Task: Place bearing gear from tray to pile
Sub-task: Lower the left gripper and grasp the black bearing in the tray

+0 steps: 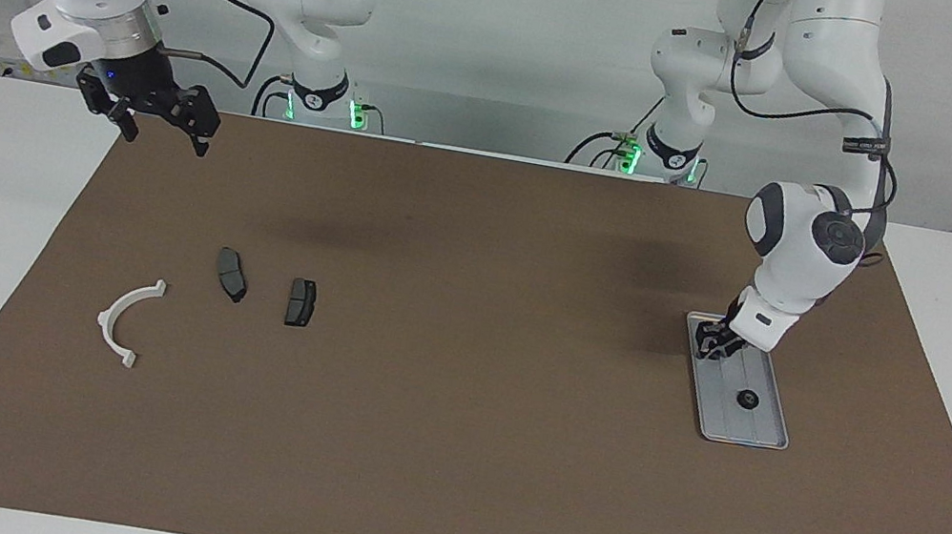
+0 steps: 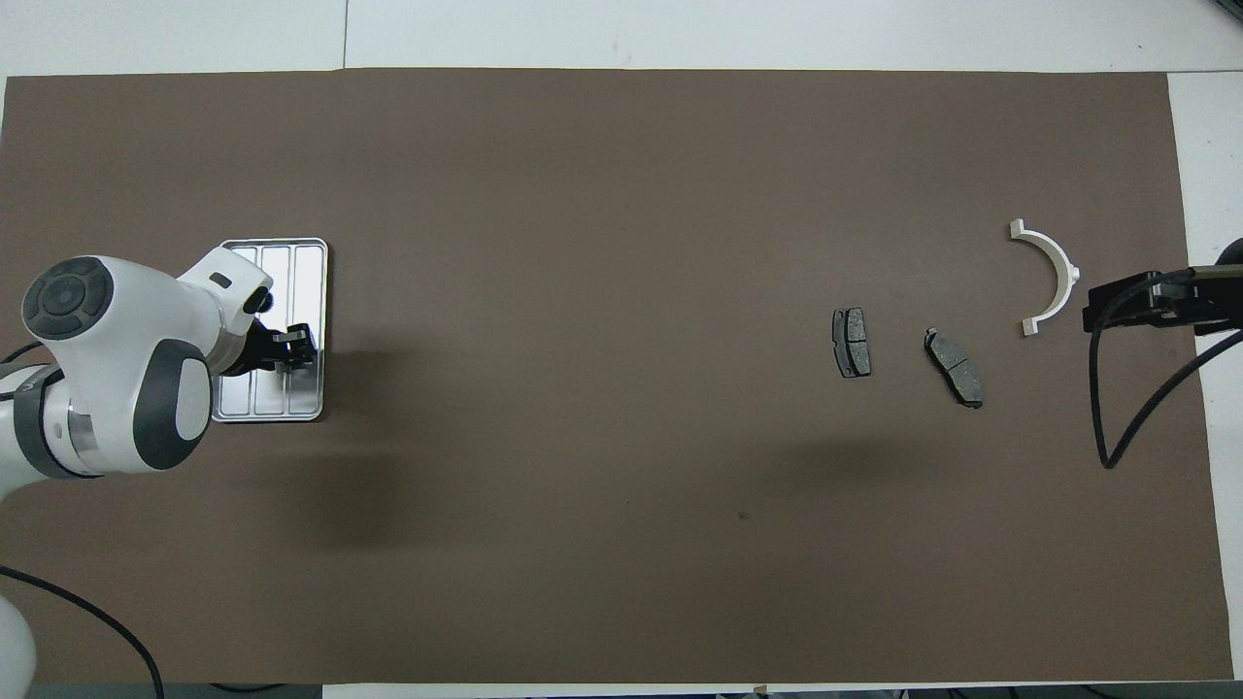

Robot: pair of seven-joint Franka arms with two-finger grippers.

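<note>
Your left gripper point(image 1: 718, 342) is down over the tray point(image 1: 759, 434), at the end nearest the robots, and it looks to have something small between its fingers there, but what it is and how far the fingers stand apart you cannot tell from here. The tray is a flat silver-grey metal rectangle with rounded corners, a low rim and ribbed channels along its length, lying on the brown mat point(image 1: 463, 458) toward the left arm's end of the bench. A gear point(image 1: 746, 399), small, round and black, sits loose in the tray's middle, apart from the gripper. Your right gripper point(image 1: 158, 127) waits in the air over the mat's corner by its own base, fingers spread wide and holding nothing. Down at that end lies the pile: two dark grey pads point(image 1: 232, 274), flat and matte with a seam across each, lying near each other but not touching, and a white arc point(image 1: 123, 317), a smooth plastic half-ring with small lugs at its tips, farther from the robots than the pads.
</note>
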